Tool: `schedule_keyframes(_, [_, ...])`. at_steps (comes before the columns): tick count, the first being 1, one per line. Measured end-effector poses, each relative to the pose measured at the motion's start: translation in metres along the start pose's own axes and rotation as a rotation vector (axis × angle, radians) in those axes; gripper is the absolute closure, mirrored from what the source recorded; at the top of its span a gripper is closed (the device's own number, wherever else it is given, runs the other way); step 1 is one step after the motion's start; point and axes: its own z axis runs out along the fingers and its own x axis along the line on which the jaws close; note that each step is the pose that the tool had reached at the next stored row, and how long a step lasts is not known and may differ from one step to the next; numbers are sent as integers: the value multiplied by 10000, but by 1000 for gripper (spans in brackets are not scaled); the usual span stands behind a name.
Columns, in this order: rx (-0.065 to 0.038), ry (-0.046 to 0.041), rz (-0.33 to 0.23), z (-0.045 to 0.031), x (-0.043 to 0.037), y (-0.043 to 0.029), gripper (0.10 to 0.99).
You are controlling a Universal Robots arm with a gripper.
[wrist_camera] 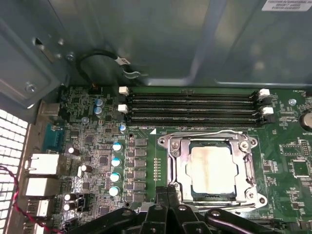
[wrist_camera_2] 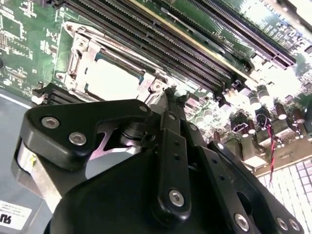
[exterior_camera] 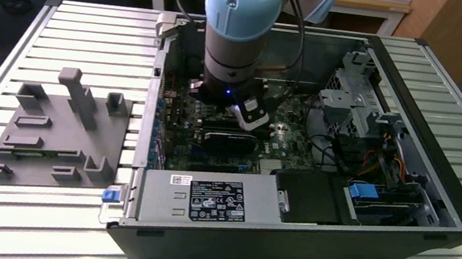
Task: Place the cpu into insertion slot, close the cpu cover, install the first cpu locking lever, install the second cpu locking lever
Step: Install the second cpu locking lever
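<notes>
We find the chip (wrist_camera: 213, 168) seated in the socket (wrist_camera: 181, 192) on the green board (wrist_camera: 92, 146), with the silver cover frame (wrist_camera: 178, 161) lying flat around it in both wrist views, just beside the long black memory slots (wrist_camera: 192, 108). The gripper (wrist_camera: 168, 191) hangs just beside the edge of the socket, its black fingertips (wrist_camera_2: 174, 97) drawn together and grasping nothing. In the exterior view we note the arm (exterior_camera: 237, 32) reaching down into the open computer case (exterior_camera: 433, 192), with a grey parts holder (exterior_camera: 56, 129) on the slatted table (exterior_camera: 94, 29) to the exterior view's left.
</notes>
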Motion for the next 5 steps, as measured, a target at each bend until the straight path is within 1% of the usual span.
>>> schedule_keyframes(3, [0,0,0,-38,0,14,976])
schedule_keyframes(5, [-1,-1,0,-50,-1,18,976])
